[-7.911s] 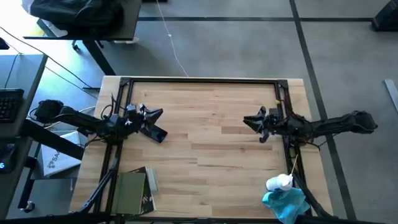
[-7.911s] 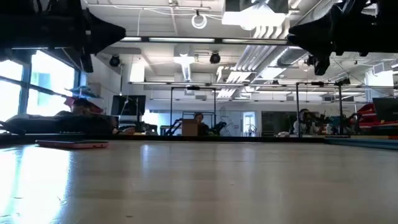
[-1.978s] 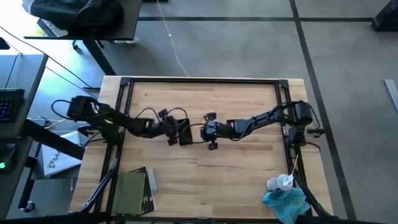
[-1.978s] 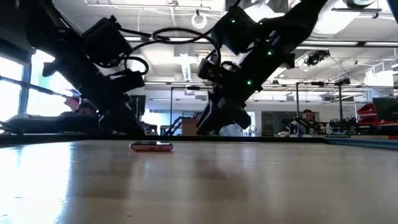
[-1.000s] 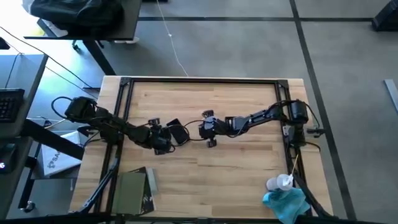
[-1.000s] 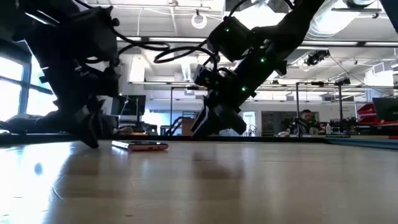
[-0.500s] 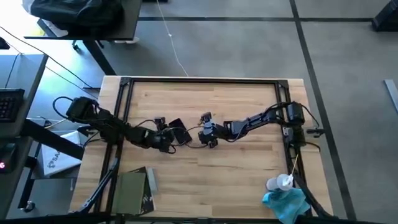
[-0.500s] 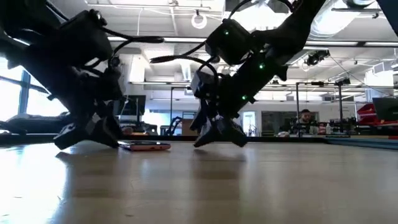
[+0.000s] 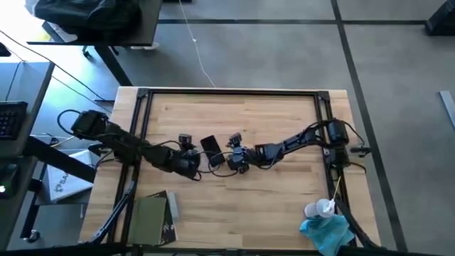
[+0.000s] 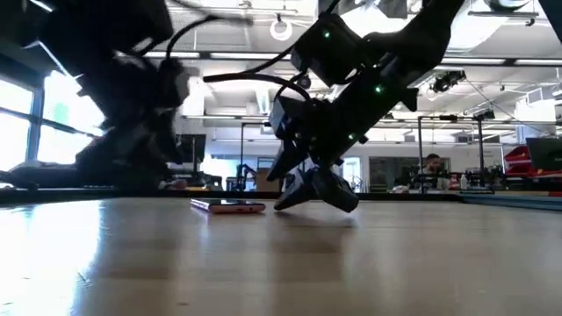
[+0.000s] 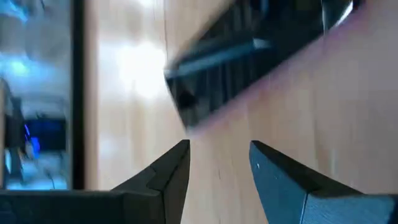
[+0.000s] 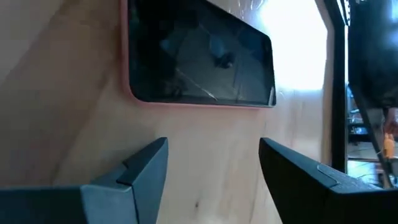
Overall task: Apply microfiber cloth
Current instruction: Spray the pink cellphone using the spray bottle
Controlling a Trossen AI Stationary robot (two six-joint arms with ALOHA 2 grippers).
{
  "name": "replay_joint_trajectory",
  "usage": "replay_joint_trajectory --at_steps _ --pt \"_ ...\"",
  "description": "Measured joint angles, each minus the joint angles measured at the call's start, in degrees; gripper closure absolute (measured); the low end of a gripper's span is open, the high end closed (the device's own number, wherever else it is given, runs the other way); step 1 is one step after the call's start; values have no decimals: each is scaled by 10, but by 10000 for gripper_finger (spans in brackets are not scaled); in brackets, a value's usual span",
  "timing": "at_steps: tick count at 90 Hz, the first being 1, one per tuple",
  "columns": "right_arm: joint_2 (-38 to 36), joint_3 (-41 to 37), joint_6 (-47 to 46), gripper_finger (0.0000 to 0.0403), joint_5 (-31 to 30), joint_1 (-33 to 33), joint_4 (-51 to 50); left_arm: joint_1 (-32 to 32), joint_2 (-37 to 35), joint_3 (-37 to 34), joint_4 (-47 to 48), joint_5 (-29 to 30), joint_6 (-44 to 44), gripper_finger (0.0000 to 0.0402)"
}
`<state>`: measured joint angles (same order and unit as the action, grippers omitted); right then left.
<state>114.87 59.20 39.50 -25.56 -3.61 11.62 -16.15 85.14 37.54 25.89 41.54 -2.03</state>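
While both arms crowd the middle of the table, the rag sits unused at the near edge.

Cloth: the microfiber cloth (image 9: 325,232) lies bunched at the table's near right corner, touching a small white bottle (image 9: 320,208) — well apart from either gripper.

Book: a dark green book (image 9: 151,217) lies on the near left side, away from the action.

Left gripper: the left gripper (image 9: 190,165) is low over the wood just beside the phone; in its wrist view the fingers (image 11: 161,177) stand apart with nothing between them.

Right gripper: the right gripper (image 9: 234,161) is down at the table on the phone's other side, its tips close to the wood in the low view; its fingers (image 12: 140,174) are spread wide and empty.

Phone: a smartphone (image 9: 210,145) in a pink case lies flat, screen up, between the two grippers at mid-table; neither one touches it.

Table: the pale wooden table (image 9: 270,114) is bare toward the far side.

Progress: by my reckoning, barely begun — the cloth is not yet picked up, and both fetching it and wiping the phone's screen remain.
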Motion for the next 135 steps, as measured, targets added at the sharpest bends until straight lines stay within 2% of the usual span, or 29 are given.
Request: replay_joint_trajectory --at_steps 7,18,27,38,46,61,67,71,79,89,97,102,116,135 --pt "0 0 3 181 24 12 3 6 12 -43 -63 1 -14 255" --pt "3 0 37 181 43 21 15 21 49 -106 -277 4 41 255" --pt "7 0 60 181 45 18 16 39 98 -118 -431 -9 100 254" --pt "8 1 76 181 41 7 9 61 160 -111 -583 -80 193 254" --pt "8 1 78 181 34 -3 9 69 199 -91 -642 -135 232 254" --pt "9 1 53 181 23 -37 6 75 222 -61 -651 -153 244 254" --pt "9 1 50 181 12 -53 6 71 210 -57 -640 -122 246 254" --pt "9 1 53 181 3 -63 2 62 192 -56 -617 -81 252 254" --pt "4 1 52 181 -24 -77 -18 35 133 -60 -524 -20 277 254" --pt "-6 0 27 181 -29 -83 -46 -14 40 -45 -391 14 261 254" --pt "-12 0 23 181 -24 -83 -58 -38 -11 -47 -273 5 229 254" --pt "-12 -1 26 181 -18 -80 -52 -44 -27 -56 -243 -15 220 254" --pt "-5 0 27 181 32 -63 -9 -16 5 -87 -280 -49 275 254" --pt "8 0 27 181 35 -61 6 31 113 -85 -442 -124 436 254"
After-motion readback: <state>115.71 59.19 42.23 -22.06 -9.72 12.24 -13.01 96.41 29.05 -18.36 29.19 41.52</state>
